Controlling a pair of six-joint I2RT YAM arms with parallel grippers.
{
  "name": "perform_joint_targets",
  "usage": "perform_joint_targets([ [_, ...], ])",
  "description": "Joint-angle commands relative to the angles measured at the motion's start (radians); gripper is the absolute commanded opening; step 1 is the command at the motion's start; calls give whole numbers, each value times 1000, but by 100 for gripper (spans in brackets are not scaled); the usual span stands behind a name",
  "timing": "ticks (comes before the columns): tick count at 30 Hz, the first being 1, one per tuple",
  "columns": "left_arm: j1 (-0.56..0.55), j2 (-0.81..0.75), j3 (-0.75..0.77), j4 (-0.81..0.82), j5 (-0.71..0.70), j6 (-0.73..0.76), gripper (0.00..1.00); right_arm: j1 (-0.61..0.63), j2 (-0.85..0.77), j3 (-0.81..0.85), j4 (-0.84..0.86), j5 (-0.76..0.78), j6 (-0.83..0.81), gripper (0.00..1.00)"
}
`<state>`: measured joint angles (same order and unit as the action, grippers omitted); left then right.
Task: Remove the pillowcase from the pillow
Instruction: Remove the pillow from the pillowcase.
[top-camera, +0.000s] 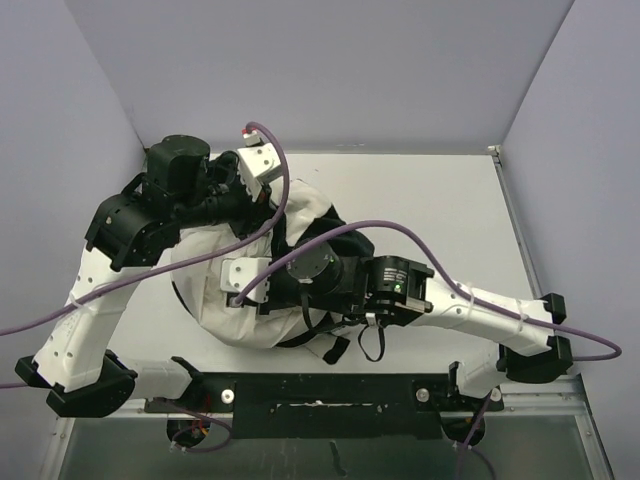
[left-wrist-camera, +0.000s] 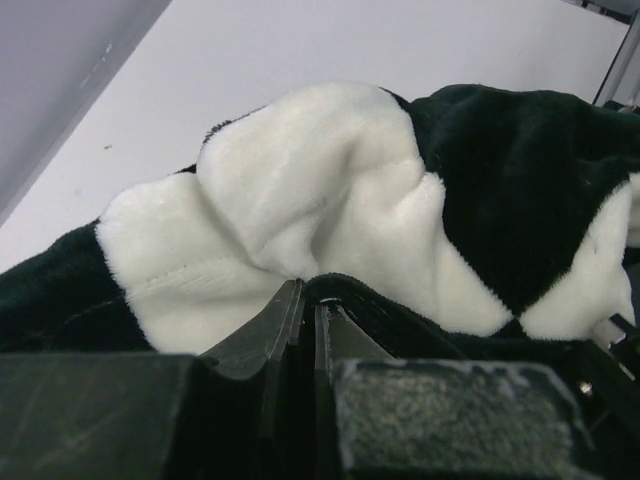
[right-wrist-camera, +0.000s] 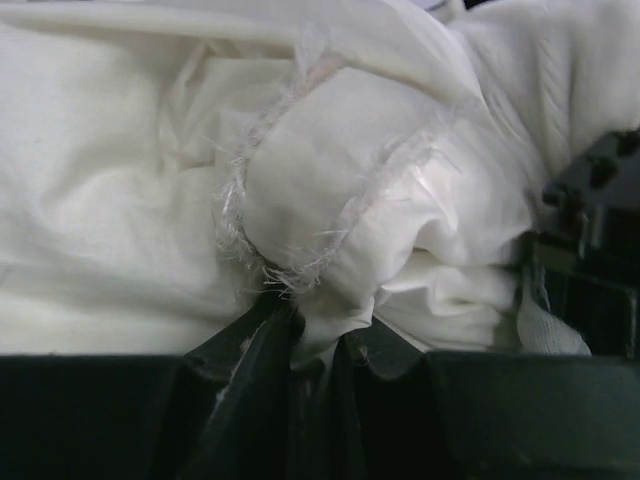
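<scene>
With my left gripper clamped on the pillowcase and my right gripper pinching a fold of the pillow mid-table, I should draw them apart slowly so neither cloth slips.

No text, brand, number or sign is legible to me in any of the three views.

1. Overhead view: the black motor housing near the right arm's wrist carries a small label with pale print. The lines are too small for me to read.
2. Left wrist view: the pillowcase presents only its black-and-white checks.
3. Right wrist view: the pillow presents only plain white cloth with frayed seams.
</scene>
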<state>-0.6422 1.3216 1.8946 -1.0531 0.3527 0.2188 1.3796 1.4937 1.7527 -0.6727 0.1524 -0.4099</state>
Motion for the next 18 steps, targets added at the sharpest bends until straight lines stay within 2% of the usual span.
perform_joint_targets([
  [1, -53, 103, 7, 66, 69, -46, 0, 113, 168, 6, 88, -251, 64, 0],
  [11, -66, 170, -16, 140, 92, -101, 0, 247, 307, 171, 95, -349, 41, 0],
  [14, -62, 183, -29, 181, 31, -110, 0, 302, 344, 221, 86, -363, 29, 0],
  [18, -40, 205, -51, 255, -138, -123, 0, 352, 383, 269, 94, -379, 36, 0],
])
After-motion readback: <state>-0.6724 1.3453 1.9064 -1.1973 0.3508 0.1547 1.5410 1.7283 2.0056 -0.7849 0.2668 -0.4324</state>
